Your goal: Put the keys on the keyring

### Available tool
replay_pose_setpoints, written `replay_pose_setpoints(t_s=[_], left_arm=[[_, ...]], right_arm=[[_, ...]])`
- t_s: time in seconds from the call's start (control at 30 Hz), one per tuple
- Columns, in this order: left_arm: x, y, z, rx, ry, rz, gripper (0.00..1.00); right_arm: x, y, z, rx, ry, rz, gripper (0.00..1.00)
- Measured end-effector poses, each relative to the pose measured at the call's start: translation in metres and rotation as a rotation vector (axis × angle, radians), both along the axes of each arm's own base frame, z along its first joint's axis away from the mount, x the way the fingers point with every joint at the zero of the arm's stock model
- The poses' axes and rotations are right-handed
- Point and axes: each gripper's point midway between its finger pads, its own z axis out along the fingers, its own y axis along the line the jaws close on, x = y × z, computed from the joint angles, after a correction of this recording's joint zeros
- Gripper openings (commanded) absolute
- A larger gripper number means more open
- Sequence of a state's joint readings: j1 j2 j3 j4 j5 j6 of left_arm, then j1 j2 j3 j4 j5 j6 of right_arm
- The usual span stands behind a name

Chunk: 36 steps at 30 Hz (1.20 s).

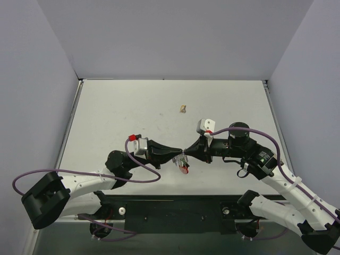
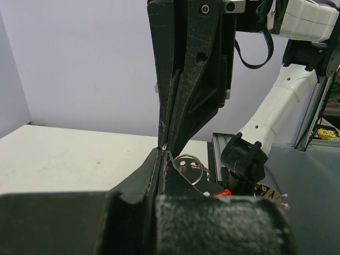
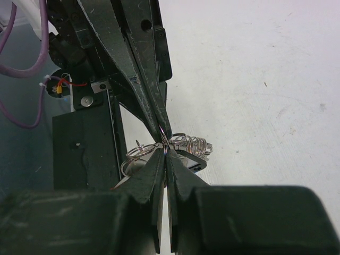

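— Threading, I'd say. The left gripper (image 1: 179,157) and the right gripper (image 1: 188,151) meet tip to tip. Each pair of fingers is pressed together and seems pinched on the thin wire of the keyring (image 3: 137,154).

— And the keys?

— The keys (image 1: 184,167) dangle just beneath the meeting tips, with a red bit among them. Wire loops bunch on either side of the fingers in the right wrist view. I cannot tell whether any key is fully on the ring, or whether the bunch touches the worktop (image 1: 133,106).

— So what does the next move call for?

— My judgement is small, slow work. One pair holds firm while the other eases the coil apart or walks a key along the wire. The tips are so close that a twist could knock one pair against the other or let the wire spring free.

— Any room to manoeuvre?

— Plenty beyond the fingertips, toward the far side, where only a small tan lump (image 1: 183,109) lies well apart. Behind the fingers there is less room. The worktop's near edge and the black base rail (image 1: 175,204) are close, so a dropped key could skip off that way. The side walls stand close to both arms' elbows.
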State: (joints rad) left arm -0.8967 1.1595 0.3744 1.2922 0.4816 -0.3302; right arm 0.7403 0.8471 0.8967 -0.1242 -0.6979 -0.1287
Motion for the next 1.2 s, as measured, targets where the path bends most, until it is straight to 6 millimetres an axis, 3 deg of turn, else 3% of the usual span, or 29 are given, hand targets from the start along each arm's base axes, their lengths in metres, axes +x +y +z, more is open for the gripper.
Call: replay_pose_setpoints(t_s=[1.2], left_arm=[[-0.006,-0.004,-0.006,0.118,-0.061,-0.028,0.0]], right_arm=[[-0.006,-0.002,-0.012,-0.042,0.012,0.034,0.0]])
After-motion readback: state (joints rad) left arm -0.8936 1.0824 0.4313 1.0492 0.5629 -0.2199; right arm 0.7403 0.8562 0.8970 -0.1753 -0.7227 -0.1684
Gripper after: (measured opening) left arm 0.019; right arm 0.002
